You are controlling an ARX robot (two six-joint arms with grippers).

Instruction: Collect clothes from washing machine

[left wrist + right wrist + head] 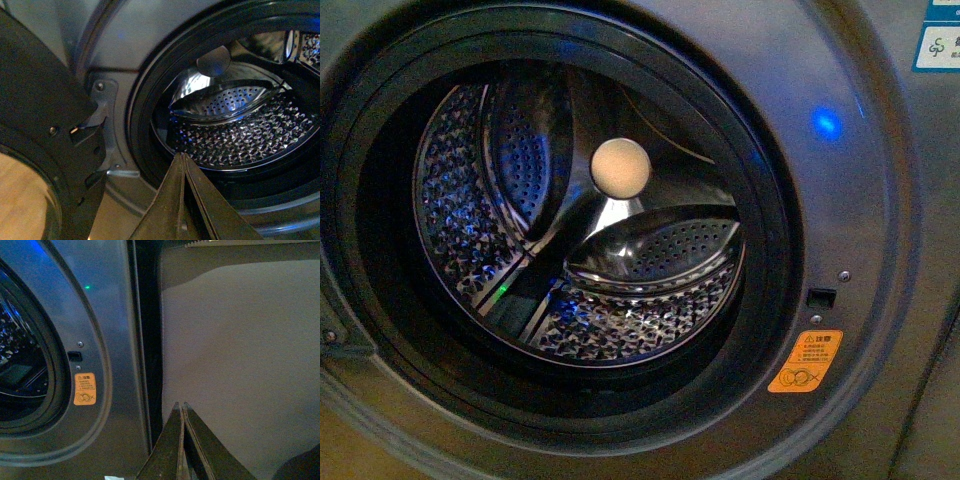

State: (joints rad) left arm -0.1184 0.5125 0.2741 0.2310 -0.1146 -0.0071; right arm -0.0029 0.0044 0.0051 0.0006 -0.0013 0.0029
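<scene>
The grey washing machine (860, 230) fills the front view, its round black-rimmed porthole (775, 250) open onto the perforated steel drum (620, 320). No dark cloth shows in the drum in any view. My left gripper (183, 156) is shut and empty, its tips just outside the porthole's lower rim (145, 120), pointing at the drum (240, 140). My right gripper (179, 405) is shut and empty, off to the right of the machine's front panel (115, 340), in front of a plain grey surface. Neither arm shows in the front view.
The open glass door (35, 165) hangs on its hinge bracket (102, 120) beside the left gripper. An orange warning sticker (805, 361) sits right of the porthole, also in the right wrist view (84, 388). A grey wall or cabinet side (240, 365) stands right of the machine.
</scene>
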